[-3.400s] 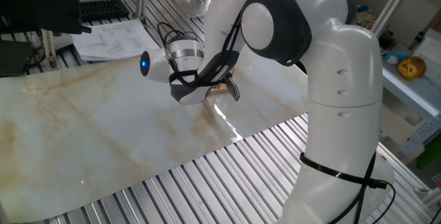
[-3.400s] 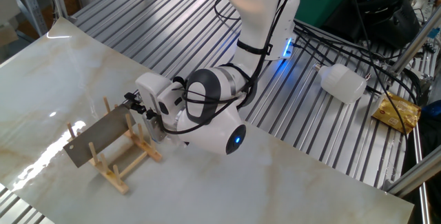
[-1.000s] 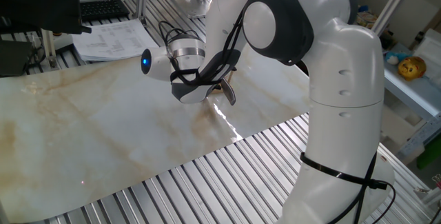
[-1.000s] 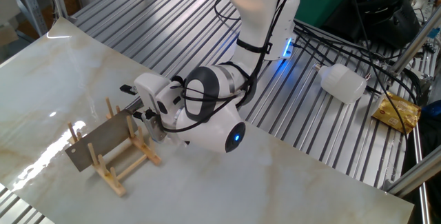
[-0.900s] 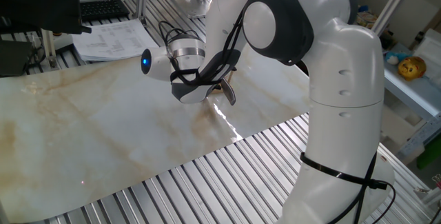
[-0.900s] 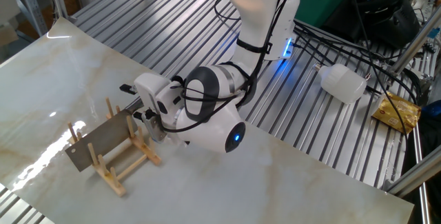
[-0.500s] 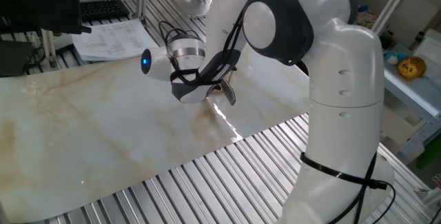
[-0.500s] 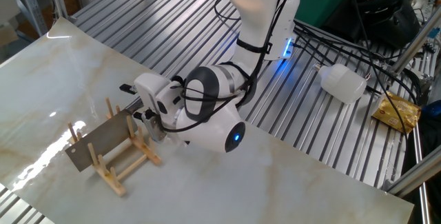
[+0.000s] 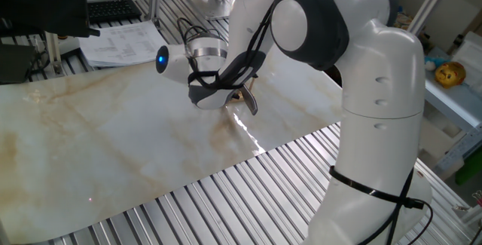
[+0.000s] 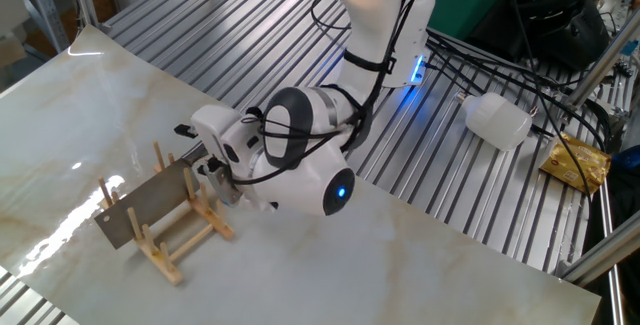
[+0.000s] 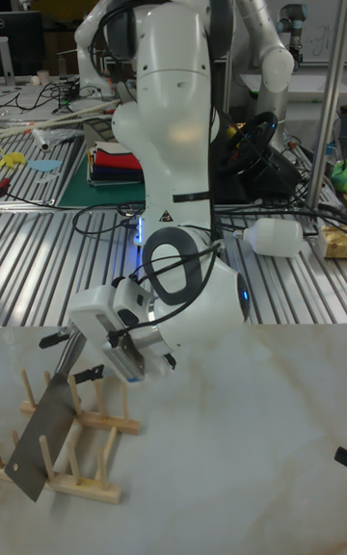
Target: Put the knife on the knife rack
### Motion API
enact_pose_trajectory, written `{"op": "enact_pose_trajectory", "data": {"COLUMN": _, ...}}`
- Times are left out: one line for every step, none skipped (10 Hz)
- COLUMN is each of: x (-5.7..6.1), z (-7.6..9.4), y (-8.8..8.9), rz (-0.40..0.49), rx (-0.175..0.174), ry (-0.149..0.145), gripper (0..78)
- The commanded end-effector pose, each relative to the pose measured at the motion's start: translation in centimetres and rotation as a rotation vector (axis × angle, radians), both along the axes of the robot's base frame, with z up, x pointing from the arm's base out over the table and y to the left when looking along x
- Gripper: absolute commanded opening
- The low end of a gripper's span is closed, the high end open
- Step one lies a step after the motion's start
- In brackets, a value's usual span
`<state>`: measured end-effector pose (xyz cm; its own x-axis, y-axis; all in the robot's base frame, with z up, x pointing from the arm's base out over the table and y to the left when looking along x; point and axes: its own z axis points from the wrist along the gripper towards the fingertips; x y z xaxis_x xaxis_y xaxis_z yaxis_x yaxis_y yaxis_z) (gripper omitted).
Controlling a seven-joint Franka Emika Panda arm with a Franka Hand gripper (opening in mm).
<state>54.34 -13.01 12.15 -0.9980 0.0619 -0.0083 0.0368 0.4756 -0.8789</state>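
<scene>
From where I stand, the job looks all but done. Far left on the marble bench (image 10: 420,255), the rack (image 10: 175,235) sits near the front edge, and the knife (image 10: 145,205) already stands in it on edge, its grey blade slotted between the pegs and tilted, low corner to the left, high end to the right. In the tall fixed view the knife (image 11: 48,425) leans the same way in the rack (image 11: 92,463), with its silver handle rising up and to the right toward the arm.

Moving right, the end effector (image 10: 200,150) sits at the handle end. Its two dark fingers show apart in the tall fixed view, one above the handle and one below, so the end effector (image 11: 72,355) reads to me as open and no longer clamping the handle, though it is close beside it. From the other side, the arm's bulk hides the rack and knife almost wholly; only a bit of each pokes out beside the wrist.

What is left, I judge, is small: draw the end effector clear of the handle without nudging it. The blade leans instead of standing square, so a brush on the way out could tip it or drag the light rack.
</scene>
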Motion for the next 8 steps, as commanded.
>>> {"op": "enact_pose_trajectory", "data": {"x": 0.1, "z": 0.4, "y": 1.9, "rz": -0.023, "rx": -0.003, "ry": 0.001, "gripper": 77.5}}
{"op": "enact_pose_trajectory", "data": {"x": 0.0, "z": 0.3, "y": 2.3, "rz": -0.022, "rx": -0.003, "ry": 0.001, "gripper": 77.5}}
{"op": "enact_pose_trajectory", "data": {"x": 0.0, "z": 0.4, "y": 2.6, "rz": -0.022, "rx": -0.001, "ry": 0.001, "gripper": 77.5}}
{"op": "enact_pose_trajectory", "data": {"x": 0.1, "z": 0.6, "y": 2.9, "rz": -0.022, "rx": 0.002, "ry": 0.001, "gripper": 77.5}}
{"op": "enact_pose_trajectory", "data": {"x": 0.3, "z": 1.0, "y": 4.0, "rz": -0.025, "rx": 0.014, "ry": 0.004, "gripper": 77.5}}
{"op": "enact_pose_trajectory", "data": {"x": 0.4, "z": 1.4, "y": 4.9, "rz": -0.024, "rx": 0.035, "ry": 0.008, "gripper": 77.5}}
{"op": "enact_pose_trajectory", "data": {"x": 0.5, "z": 1.9, "y": 6.0, "rz": -0.022, "rx": 0.066, "ry": 0.011, "gripper": 77.5}}
{"op": "enact_pose_trajectory", "data": {"x": 0.5, "z": 2.6, "y": 7.4, "rz": -0.024, "rx": 0.086, "ry": 0.010, "gripper": 77.5}}
